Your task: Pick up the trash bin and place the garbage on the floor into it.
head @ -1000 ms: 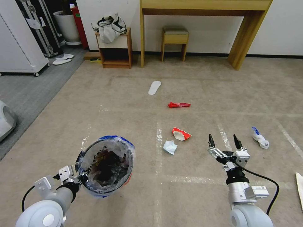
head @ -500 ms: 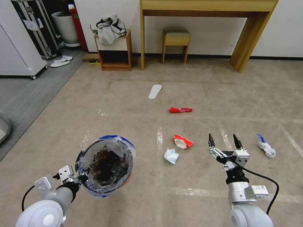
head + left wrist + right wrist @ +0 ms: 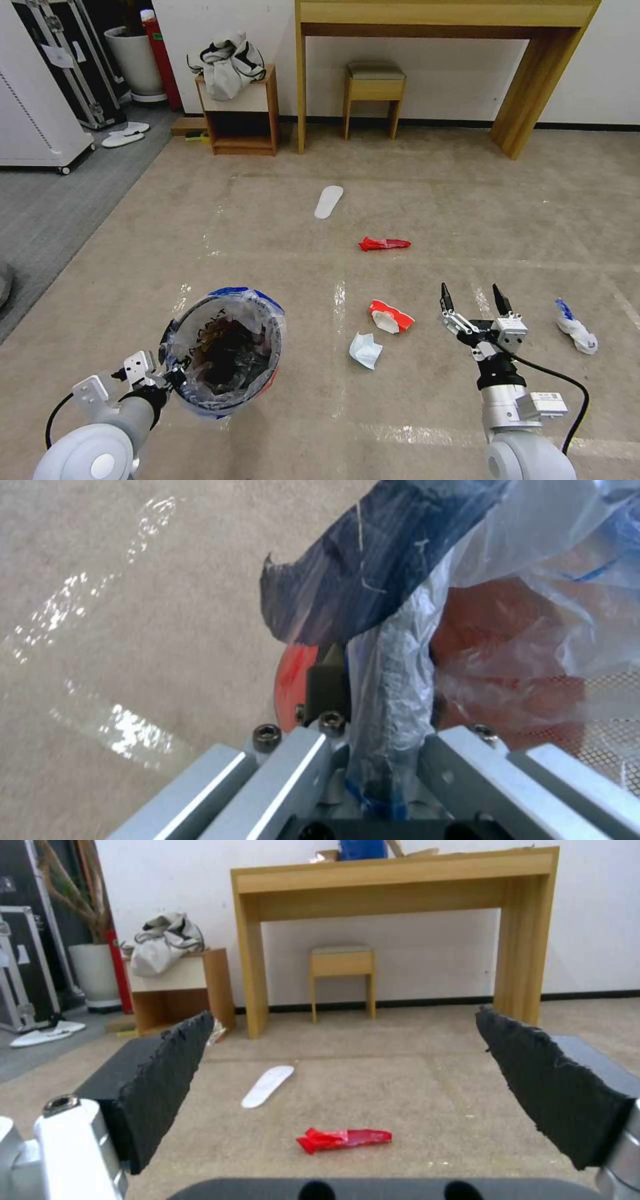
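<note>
Head view, from your left: the left gripper (image 3: 175,375) is clamped on the near rim of the trash bin (image 3: 223,350) and holds it clear of the floor (image 3: 133,267); in the left wrist view one black fingertip (image 3: 328,680) sits against the red wall, with the bunched clear bag pinched at the rim; so the pickup looks done and you are at the collecting step. Further right, the garbage lies scattered on the beige carpet: a crumpled pale paper (image 3: 365,350) just beside a torn red-and-white carton (image 3: 391,317), a twisted red wrapper (image 3: 384,244) farther off, and a white wad with a blue tip (image 3: 577,331) at the right. The right gripper (image 3: 475,300) hovers above the carpet with its rough foam pads (image 3: 167,1080) spread wide, holding nothing, between the carton and the wad; your next move probably calls for lowering it onto the nearest piece; the soft, flat scraps will likely crush and need a low pinch.
</note>
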{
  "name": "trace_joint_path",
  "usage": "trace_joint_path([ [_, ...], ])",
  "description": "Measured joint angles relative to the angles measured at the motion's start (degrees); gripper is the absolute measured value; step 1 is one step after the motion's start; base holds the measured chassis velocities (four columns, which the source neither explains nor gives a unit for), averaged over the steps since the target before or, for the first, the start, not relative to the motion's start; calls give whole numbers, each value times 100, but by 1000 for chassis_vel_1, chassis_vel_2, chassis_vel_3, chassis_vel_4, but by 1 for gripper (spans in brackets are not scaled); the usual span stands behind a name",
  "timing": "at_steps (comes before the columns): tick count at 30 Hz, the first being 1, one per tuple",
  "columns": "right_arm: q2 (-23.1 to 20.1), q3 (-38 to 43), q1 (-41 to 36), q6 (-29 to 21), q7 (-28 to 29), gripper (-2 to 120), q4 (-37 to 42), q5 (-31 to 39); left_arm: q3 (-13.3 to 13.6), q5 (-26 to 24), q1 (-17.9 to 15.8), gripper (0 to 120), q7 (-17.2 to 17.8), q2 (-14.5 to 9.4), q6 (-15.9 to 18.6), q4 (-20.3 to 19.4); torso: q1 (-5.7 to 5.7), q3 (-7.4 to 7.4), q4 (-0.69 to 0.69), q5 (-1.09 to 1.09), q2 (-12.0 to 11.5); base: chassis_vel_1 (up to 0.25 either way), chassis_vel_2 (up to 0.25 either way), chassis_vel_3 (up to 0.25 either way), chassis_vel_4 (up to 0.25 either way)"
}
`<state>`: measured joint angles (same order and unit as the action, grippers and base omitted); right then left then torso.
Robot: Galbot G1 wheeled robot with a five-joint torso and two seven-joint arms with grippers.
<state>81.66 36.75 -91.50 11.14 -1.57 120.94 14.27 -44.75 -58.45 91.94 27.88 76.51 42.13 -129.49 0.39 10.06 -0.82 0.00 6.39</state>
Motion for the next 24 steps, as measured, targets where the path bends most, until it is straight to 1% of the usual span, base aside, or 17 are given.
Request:
trace_joint_path([
  [22,15,-4,9,18,1,100,-30,-13,-6,-2,-24,0,-12,-8,0,25,0,0,0,0,0,-103,109,104,-106],
  [24,18,-4,36,103,-44,100,-74,-39,-6,-2,-31,0,-13,-8,0,35,0,0,0,0,0,-99,94,95,-100],
])
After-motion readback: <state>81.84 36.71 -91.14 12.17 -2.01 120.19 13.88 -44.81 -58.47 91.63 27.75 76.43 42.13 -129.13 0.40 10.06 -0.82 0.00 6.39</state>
